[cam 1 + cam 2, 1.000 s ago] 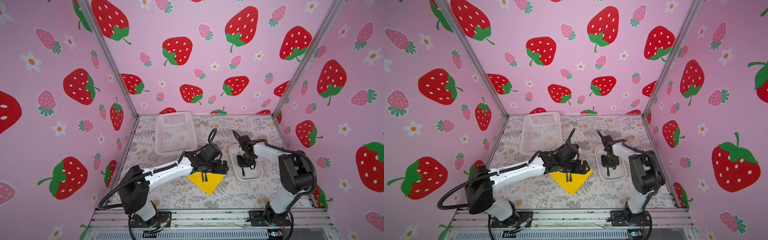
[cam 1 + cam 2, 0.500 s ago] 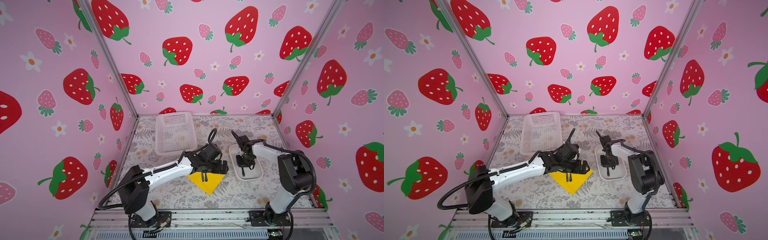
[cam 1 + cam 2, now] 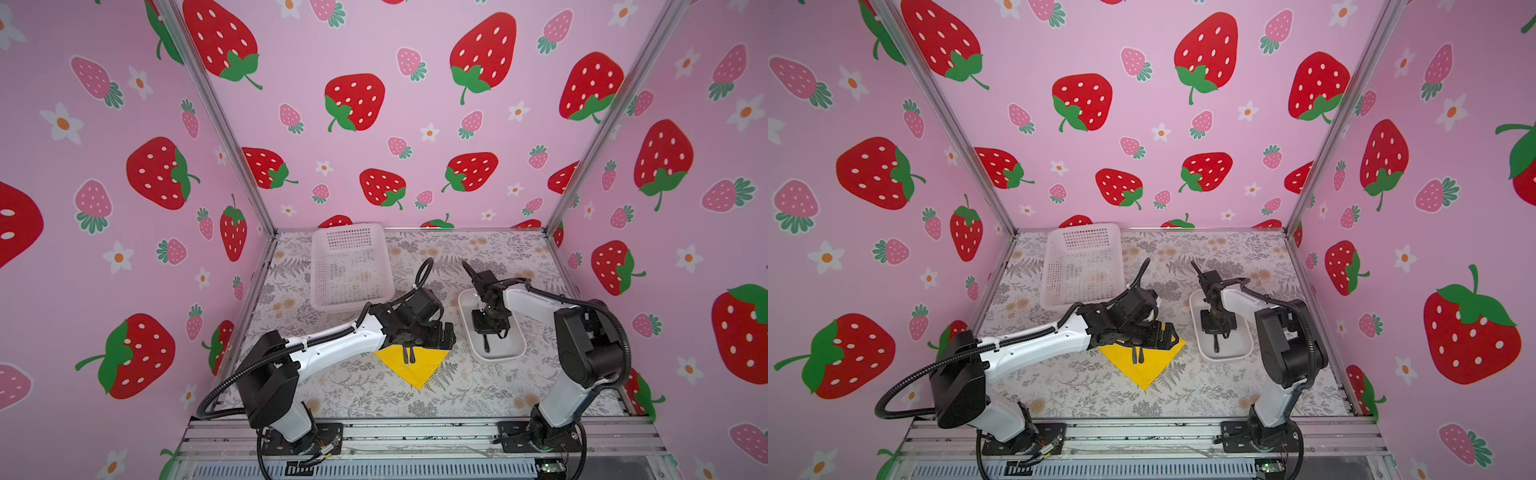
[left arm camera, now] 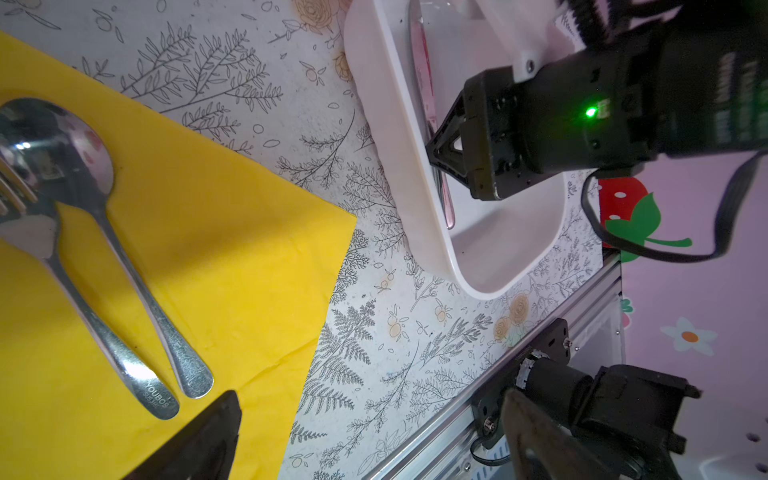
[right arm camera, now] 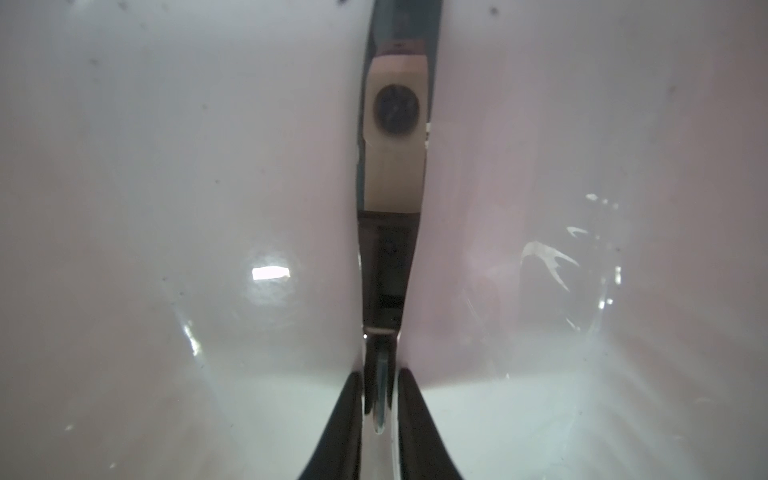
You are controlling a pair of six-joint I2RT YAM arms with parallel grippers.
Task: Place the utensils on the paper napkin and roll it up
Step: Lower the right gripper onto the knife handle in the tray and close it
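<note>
the spoon (image 4: pixel 83 199) and fork (image 4: pixel 66 282) are already lying side by side on the yellow napkin (image 4: pixel 232 232), the left hand (image 4: pixel 370 403) is hovering wide open over it, and the right hand (image 5: pixel 380 390) is gripping the knife (image 5: pixel 388 270) in the white tray (image 4: pixel 415 216), with rolling not yet begun.

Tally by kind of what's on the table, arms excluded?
Fork: 1, on the napkin
Spoon: 1, on the napkin
Knife: 1, in the tray
Napkin: 1
Tray: 1
Basket: 1
Total: 6
</note>
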